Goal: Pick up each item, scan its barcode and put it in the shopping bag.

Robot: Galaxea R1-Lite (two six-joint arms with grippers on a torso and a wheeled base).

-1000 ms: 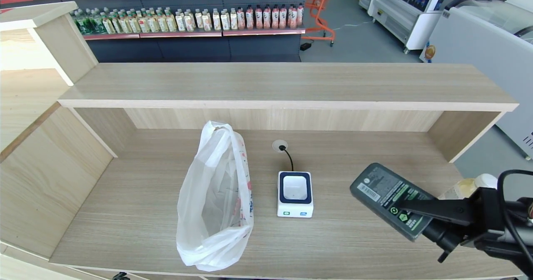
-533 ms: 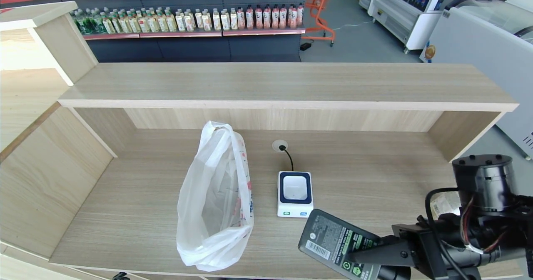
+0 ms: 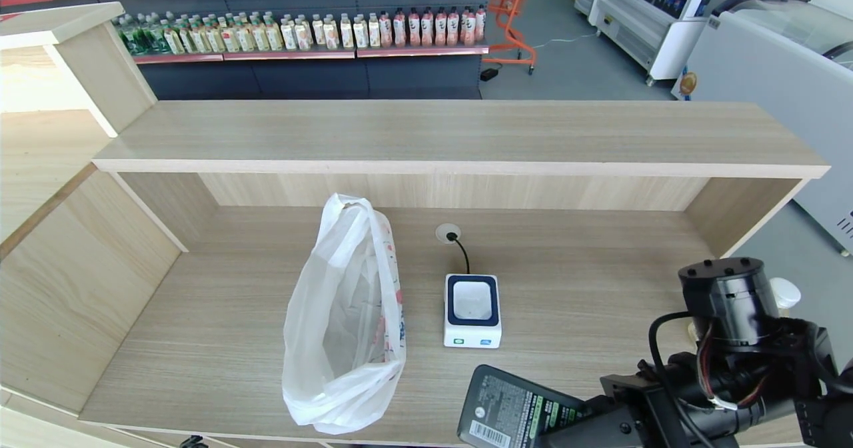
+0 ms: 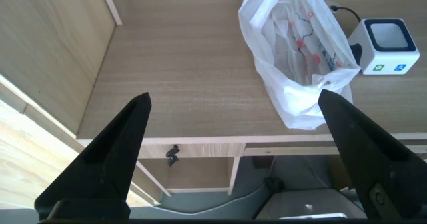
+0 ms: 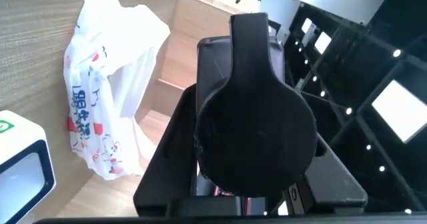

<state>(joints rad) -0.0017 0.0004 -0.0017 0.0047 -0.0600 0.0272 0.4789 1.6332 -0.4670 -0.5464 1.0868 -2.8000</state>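
Head camera looking down on counter (image 3: 600, 268), wrist cameras closer, all sharing bag (image 3: 346, 315), scanner (image 3: 472, 309)

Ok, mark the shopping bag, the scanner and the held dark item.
shopping bag (image 3: 346, 318), head view, its translucent side.
scanner (image 3: 472, 300), head view, its top window.
dark item (image 3: 513, 407), head view, its printed label face.

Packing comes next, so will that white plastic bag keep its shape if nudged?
Probably not: the shopping bag is thin, crumpled film, so likely floppy. It looks empty, so a nudge may slide it along the counter.
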